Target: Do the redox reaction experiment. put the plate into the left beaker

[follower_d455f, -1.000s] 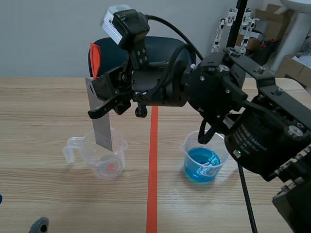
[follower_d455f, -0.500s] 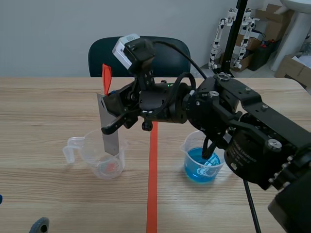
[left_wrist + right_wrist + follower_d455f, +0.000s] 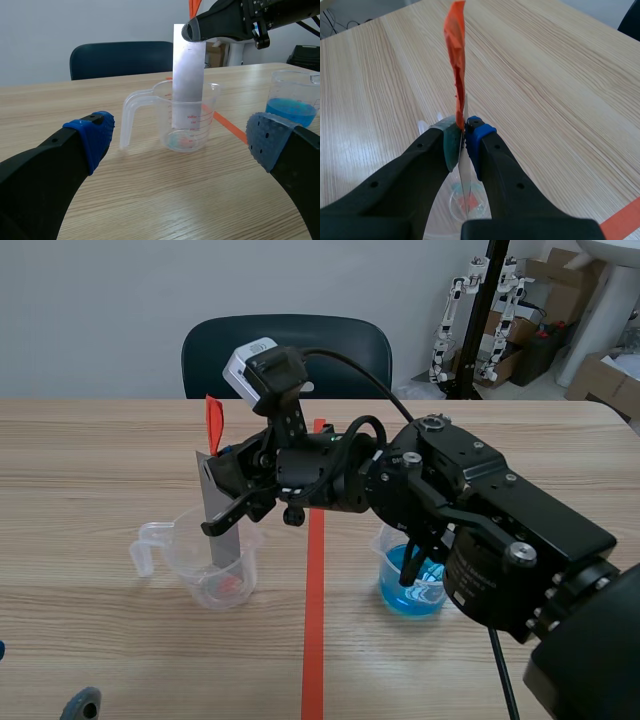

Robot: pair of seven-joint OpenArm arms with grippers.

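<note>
Right gripper (image 3: 464, 135) clamped on the metal plate (image 3: 188, 80) — lower end already inside the left beaker (image 3: 190, 555).

The plate is held upright near its top edge, just under the orange-red tag (image 3: 456, 55), and is pinched across its two flat faces. Its lower edge hangs within the clear measuring beaker, seemingly short of the floor. The thin sheet is judged light and stiff, yet smooth and liable to slip or swing if pinched at one corner — a hold across the faces near the top is judged safest, and a low release is advised so that the light plastic beaker is not tipped. The left gripper (image 3: 182, 142) is spread wide and empty, low over the table (image 3: 150, 200), with the beaker ahead of it.
</note>
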